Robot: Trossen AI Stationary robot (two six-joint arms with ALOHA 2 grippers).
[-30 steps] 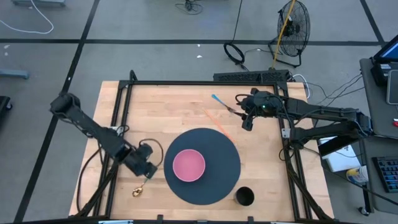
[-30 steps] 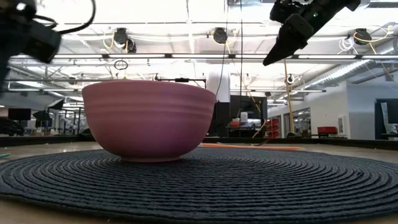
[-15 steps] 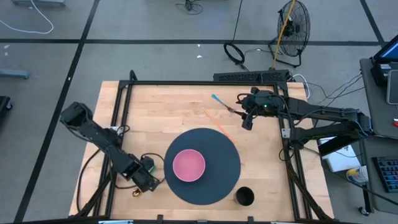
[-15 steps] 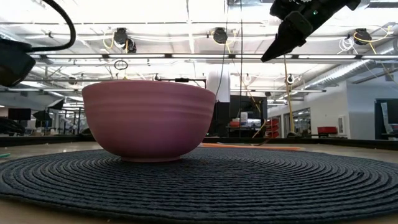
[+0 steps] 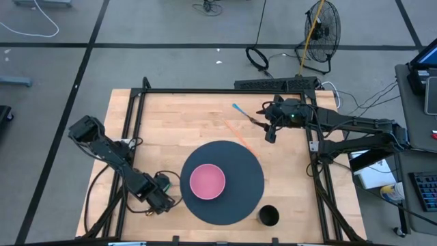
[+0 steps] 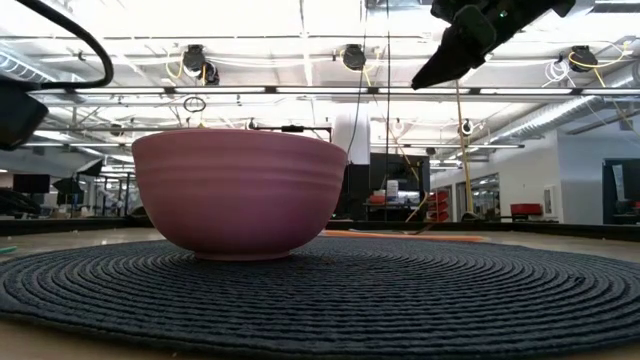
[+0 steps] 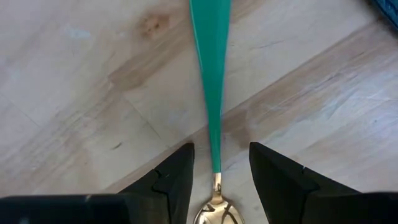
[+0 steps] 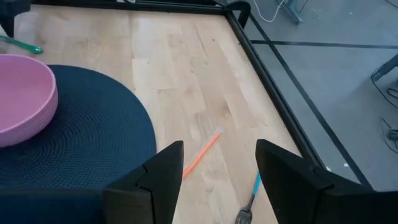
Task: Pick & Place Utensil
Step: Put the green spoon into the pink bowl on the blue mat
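Over the last second my left arm has come down beside the bowl, and the left gripper (image 5: 158,202) now sits low over the spoon (image 7: 211,93). I judge this the approach stage of the pick: nothing is lifted yet.

Nearest, in the left wrist view, the fingers (image 7: 177,174) stand spread apart and hold nothing. The spoon lies flat on the bare wood between them: its gold bowl end shows at the fingers' roots, and the green handle runs straight out past the tips. The line-up looks good to me; a short descent and a close should take it near the neck.

Further out, the pink bowl (image 5: 207,181) rests on the dark mat (image 5: 239,188), just beside the left gripper.

Farthest, the right gripper (image 5: 270,130) has barely shifted and hangs above the far right of the table, fingers parted and empty, near an orange utensil (image 8: 200,154) and a blue one (image 8: 254,190).
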